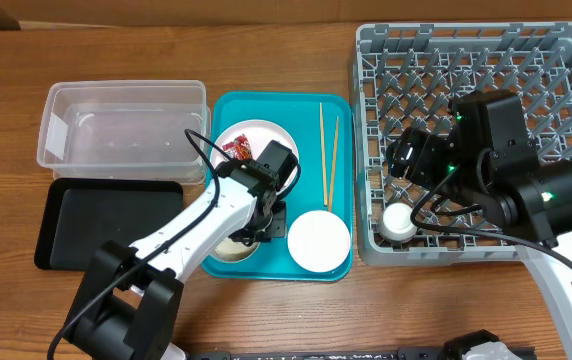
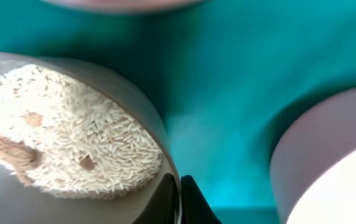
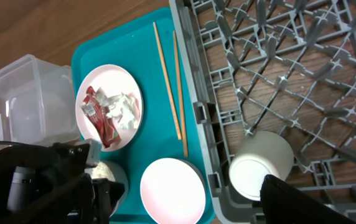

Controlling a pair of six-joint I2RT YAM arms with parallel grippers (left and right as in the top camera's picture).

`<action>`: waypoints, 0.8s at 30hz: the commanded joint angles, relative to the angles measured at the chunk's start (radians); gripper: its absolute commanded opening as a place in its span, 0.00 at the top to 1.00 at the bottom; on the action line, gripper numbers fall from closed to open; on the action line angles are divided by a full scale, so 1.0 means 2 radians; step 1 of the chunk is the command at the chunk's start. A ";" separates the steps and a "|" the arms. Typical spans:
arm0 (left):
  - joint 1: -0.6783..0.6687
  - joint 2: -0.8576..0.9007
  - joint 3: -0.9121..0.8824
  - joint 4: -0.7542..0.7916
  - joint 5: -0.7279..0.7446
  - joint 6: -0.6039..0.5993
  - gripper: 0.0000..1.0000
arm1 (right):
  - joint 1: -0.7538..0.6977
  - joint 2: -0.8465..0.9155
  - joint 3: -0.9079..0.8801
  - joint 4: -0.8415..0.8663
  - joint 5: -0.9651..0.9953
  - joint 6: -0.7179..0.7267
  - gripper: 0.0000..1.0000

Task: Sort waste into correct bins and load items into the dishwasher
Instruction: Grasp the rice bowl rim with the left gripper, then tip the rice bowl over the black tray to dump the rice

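Observation:
My left gripper (image 2: pixel 179 198) is shut on the rim of the pale grey bowl (image 2: pixel 72 174), which holds white rice grains (image 2: pixel 72 134) and sits on the teal tray; in the overhead view my left arm mostly covers this bowl (image 1: pixel 228 248). The pink bowl (image 1: pixel 318 240) lies upside down beside it. The crumpled red wrapper (image 1: pixel 237 149) lies on the round plate (image 1: pixel 266 135). The chopsticks (image 1: pixel 328 155) lie on the tray's right side. The small white cup (image 1: pixel 398 222) sits in the grey dish rack (image 1: pixel 476 60), at its front left. My right gripper (image 1: pixel 411 165) hovers open above the cup; one finger (image 3: pixel 296 202) shows.
The teal tray (image 1: pixel 296 110) lies between the bins and the rack. The clear tub (image 1: pixel 121 130) stands at the left, with the flat black tray (image 1: pixel 96 220) in front of it. My left arm reaches across the black tray's right corner.

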 commanded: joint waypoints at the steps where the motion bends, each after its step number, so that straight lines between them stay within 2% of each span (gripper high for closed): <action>1: 0.009 -0.011 0.042 -0.028 0.043 0.030 0.96 | 0.001 -0.001 0.006 -0.001 0.003 -0.004 0.14; 6: 0.044 -0.057 0.112 -0.081 0.094 0.064 0.96 | 0.001 -0.001 0.006 0.000 0.003 -0.003 0.14; 11: 0.149 -0.092 0.133 -0.100 0.151 0.105 0.96 | 0.001 -0.001 0.006 0.002 0.003 -0.003 0.14; 15: 0.272 -0.089 0.129 -0.131 0.288 0.188 0.96 | 0.001 -0.001 0.006 0.000 0.003 -0.003 0.14; 17: 0.350 -0.083 0.128 -0.152 0.373 0.251 0.96 | 0.001 -0.001 0.006 0.000 0.003 -0.003 0.14; 20: 0.430 -0.072 0.128 -0.173 0.443 0.310 0.96 | 0.001 -0.001 0.006 0.002 0.003 -0.003 0.14; 24: 0.515 -0.037 0.126 -0.205 0.501 0.384 0.96 | 0.001 -0.001 0.006 0.004 0.003 -0.003 0.14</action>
